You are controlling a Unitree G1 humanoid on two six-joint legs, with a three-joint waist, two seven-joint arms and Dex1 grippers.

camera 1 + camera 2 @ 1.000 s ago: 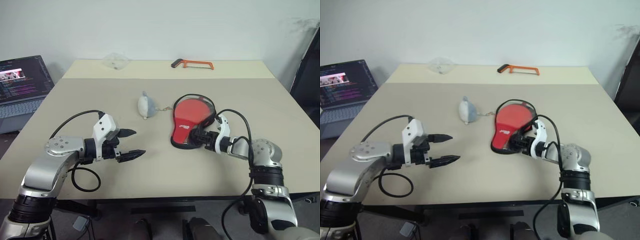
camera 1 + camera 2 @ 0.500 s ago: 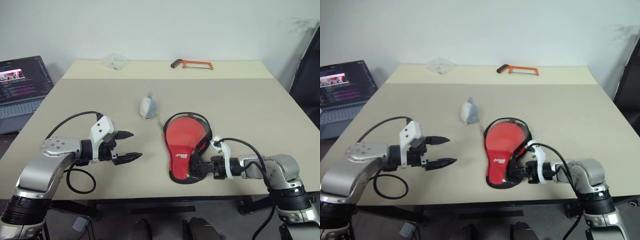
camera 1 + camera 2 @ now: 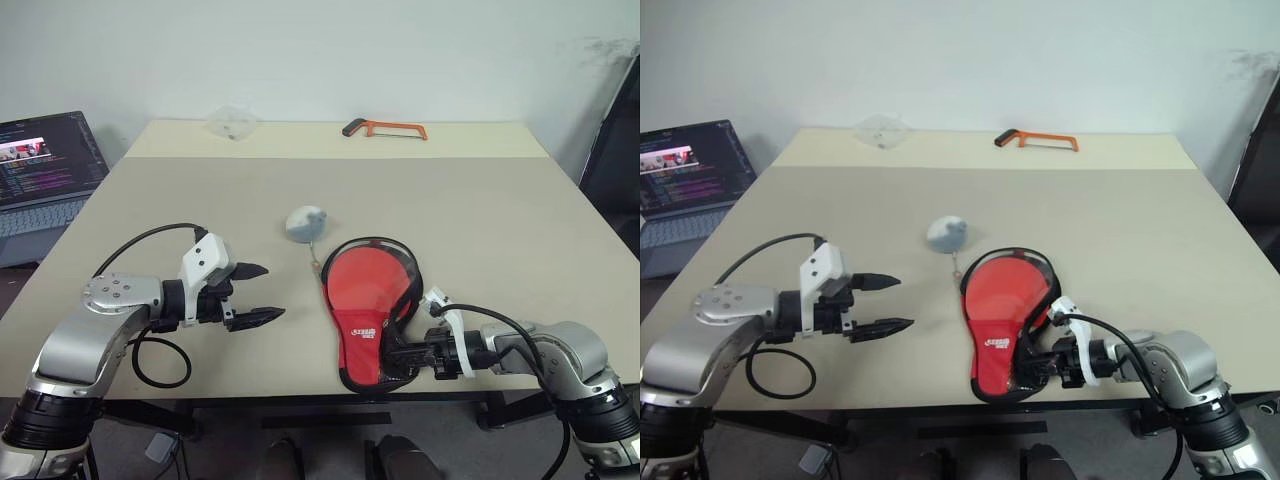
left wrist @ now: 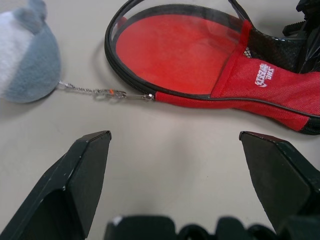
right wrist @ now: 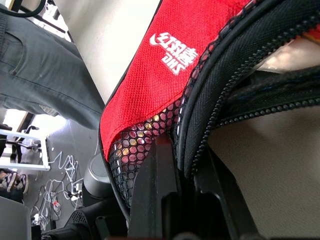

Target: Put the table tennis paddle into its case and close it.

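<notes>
We see the case [image 3: 368, 305] lying near the table's [image 3: 500, 210] front edge, red side up, zip open, the red paddle [image 4: 175, 50] inside. Our right gripper [image 3: 400, 357] pinches its narrow end. Our left gripper [image 3: 258, 294] hangs wide open, holding nothing.

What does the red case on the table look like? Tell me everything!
The case is a soft paddle-shaped pouch, red fabric with a white logo, black mesh and black zip trim. It lies flat near the table's front edge, unzipped around its round end. The right gripper is shut on its narrow end. A small chain joins its zipper to a grey plush toy.
</notes>
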